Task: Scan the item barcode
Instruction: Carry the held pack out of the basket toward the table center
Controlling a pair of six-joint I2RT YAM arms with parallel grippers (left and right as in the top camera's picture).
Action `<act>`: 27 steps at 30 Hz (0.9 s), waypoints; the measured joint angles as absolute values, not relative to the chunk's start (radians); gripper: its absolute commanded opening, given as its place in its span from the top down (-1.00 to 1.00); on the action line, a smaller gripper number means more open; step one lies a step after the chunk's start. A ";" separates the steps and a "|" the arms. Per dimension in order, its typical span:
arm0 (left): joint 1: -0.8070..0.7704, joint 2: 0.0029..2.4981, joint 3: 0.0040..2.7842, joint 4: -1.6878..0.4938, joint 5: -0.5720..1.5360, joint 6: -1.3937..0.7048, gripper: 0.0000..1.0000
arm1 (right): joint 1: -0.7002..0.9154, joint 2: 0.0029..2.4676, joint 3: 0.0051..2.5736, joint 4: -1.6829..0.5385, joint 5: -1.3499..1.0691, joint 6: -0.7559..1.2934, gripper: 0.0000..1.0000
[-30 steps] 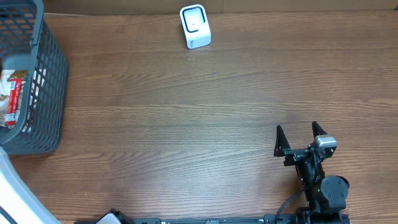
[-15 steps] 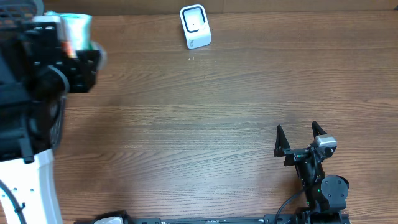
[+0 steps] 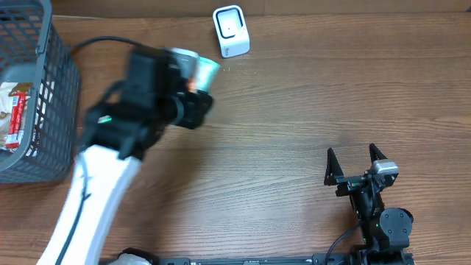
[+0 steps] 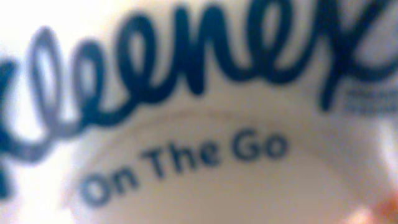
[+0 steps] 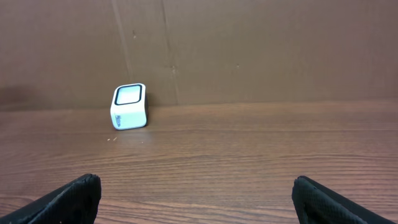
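The item, a white tissue pack (image 3: 204, 70) with blue "Kleenex On The Go" print, hangs above the table in my left gripper (image 3: 193, 79), which is shut on it. Both are blurred in the overhead view. In the left wrist view the tissue pack (image 4: 199, 155) fills the whole frame and hides the fingers. A small white barcode scanner (image 3: 230, 31) stands at the table's back edge, just right of and beyond the pack; the right wrist view shows the scanner (image 5: 129, 106) too. My right gripper (image 3: 354, 157) rests open at the front right, nothing between its fingers (image 5: 74, 196).
A dark grey plastic basket (image 3: 55, 110) stands at the far left with a red-and-white packet (image 3: 15, 118) inside. A brown cardboard wall (image 5: 249, 50) closes off the back of the wooden table (image 3: 294, 110).
My left arm has swung from over the basket at the left rightward to near the scanner, carrying the tissue pack. The right arm has not moved.
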State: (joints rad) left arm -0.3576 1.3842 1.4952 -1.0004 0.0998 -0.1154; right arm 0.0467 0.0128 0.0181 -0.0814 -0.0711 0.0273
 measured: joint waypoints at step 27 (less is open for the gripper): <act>-0.894 1.950 1.468 -0.567 -0.084 -0.308 0.28 | 0.047 0.013 0.018 -0.081 -0.072 0.027 -1.00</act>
State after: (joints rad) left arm -0.8936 1.9503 1.4677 -0.5671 -0.0845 -0.3084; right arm 0.0467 0.0128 0.0181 -0.0814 -0.0715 0.0269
